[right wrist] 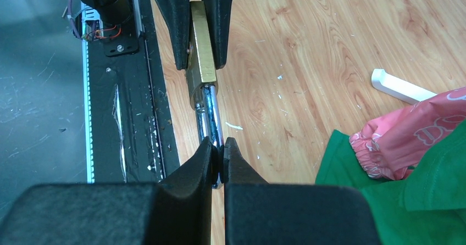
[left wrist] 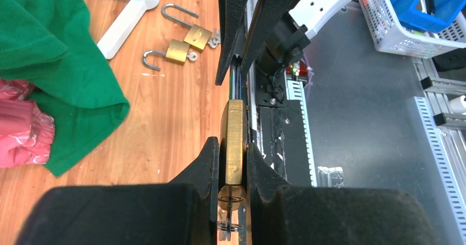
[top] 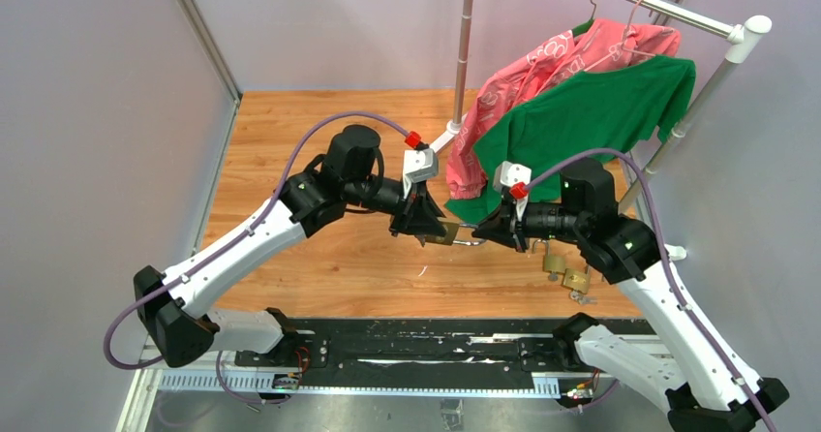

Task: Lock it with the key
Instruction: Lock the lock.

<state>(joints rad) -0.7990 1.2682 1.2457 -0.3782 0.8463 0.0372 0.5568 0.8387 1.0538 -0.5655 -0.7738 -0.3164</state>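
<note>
Two arms meet nose to nose over the wooden counter [top: 290, 132], with a clothes rack [top: 658, 1] at 1 o'clock carrying a green shirt [top: 591, 112] and a pink garment [top: 552, 64].

Left tool [top: 426, 224] is clenched on the flat sides of the brass padlock [top: 447, 232], and the left wrist view shows the pads squeezing both faces. Right tool [top: 489, 231] is pinched tight on the steel shackle [right wrist: 211, 110]. The padlock hangs in the air between them, dead centre of the top view and off the counter.

Its long axis runs 9 to 3 o'clock: shackle aimed at 3, toward the right arm, and the keyed end aimed at 9, buried in the left tool.

Two spare padlocks [top: 566, 269] lie at 4 o'clock, untouched.

Smallest of all is the key [left wrist: 228, 226]. Its ring peeks out at the base of the left fingers, and it looks seated in the lock body.

My read is that this is the closing step, though I can't tell if the shackle is fully home. Next calls for a straight push along that axis, then a free tool to turn the key.
</note>
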